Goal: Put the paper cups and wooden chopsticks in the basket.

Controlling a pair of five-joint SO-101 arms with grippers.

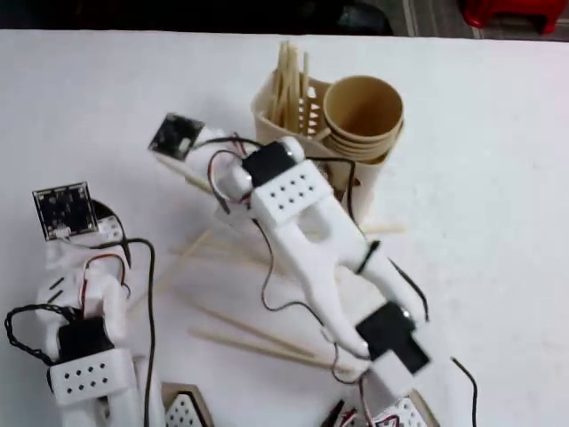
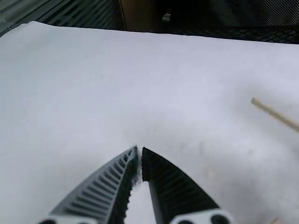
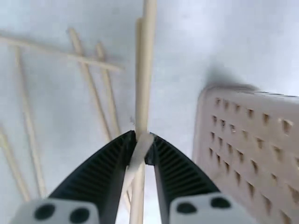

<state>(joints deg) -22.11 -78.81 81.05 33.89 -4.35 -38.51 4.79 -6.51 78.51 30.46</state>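
Between ribbed jaws, slim wooden chopstick (image 3: 148, 56)

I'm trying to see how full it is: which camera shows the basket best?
The high view: the basket from above, cups and chopsticks standing inside. The right wrist view catches one perforated wall; the left wrist view faces table.

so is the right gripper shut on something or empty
Shut on a chopstick: the right gripper has its jaws pinching the stick, beside the basket.
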